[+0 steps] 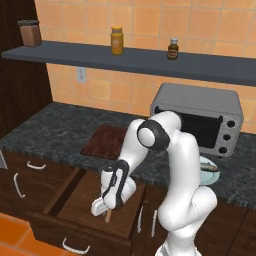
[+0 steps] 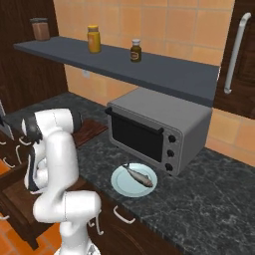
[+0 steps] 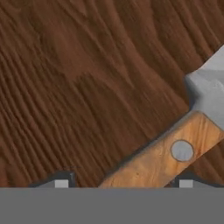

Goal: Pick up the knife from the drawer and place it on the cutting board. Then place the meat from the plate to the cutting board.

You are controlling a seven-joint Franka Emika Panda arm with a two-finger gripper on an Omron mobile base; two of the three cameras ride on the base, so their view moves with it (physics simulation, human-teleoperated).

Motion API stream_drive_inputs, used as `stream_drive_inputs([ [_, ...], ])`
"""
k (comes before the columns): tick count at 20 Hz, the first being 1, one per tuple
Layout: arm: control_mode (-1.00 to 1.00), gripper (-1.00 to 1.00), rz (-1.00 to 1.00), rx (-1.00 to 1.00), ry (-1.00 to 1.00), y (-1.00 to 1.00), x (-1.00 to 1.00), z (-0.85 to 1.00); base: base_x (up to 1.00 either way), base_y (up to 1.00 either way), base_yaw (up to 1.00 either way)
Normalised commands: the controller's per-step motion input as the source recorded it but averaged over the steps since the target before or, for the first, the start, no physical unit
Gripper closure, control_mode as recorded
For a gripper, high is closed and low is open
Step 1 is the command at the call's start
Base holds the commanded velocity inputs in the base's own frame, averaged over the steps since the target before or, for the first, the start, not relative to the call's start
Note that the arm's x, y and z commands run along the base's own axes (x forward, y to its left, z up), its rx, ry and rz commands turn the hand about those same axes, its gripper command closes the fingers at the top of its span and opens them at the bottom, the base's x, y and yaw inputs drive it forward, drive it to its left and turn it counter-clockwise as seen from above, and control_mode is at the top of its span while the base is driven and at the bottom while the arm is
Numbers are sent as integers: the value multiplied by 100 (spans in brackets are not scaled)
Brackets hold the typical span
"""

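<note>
Items counted — one knife (image 3: 175, 151), one open drawer (image 1: 85, 197), one cutting board (image 1: 104, 141), one plate (image 2: 119, 183), one meat (image 2: 138, 175), one toaster oven (image 2: 159, 130) — three jars (image 2: 93, 39) on the shelf (image 2: 124, 62).

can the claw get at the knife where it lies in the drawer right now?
Probably yes. The drawer is pulled open and the claw is down inside it. In the hand view the knife handle lies flat on the wood between the fingertips, nothing over it.
</note>
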Motion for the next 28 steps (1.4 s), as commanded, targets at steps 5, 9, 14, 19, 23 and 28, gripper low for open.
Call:
stream_drive_inputs([
  [5, -100, 100, 0, 0, 1, 84, -46, -50, 0, 0, 0],
  [9, -100, 100, -1, 0, -2, 76, -49, -9, 0, 0, 0],
  [14, -100, 100, 0, 0, -1, 41, -54, 6, 0, 0, 0],
  [19, -100, 100, 0, 1, -11, -10, -97, 56, 0, 0, 0],
  [23, -100, 100, 0, 0, -21, -4, -72, 100, 0, 0, 0],
  [28, -100, 100, 0, 1, -25, -28, -21, 96, 0, 0, 0],
])
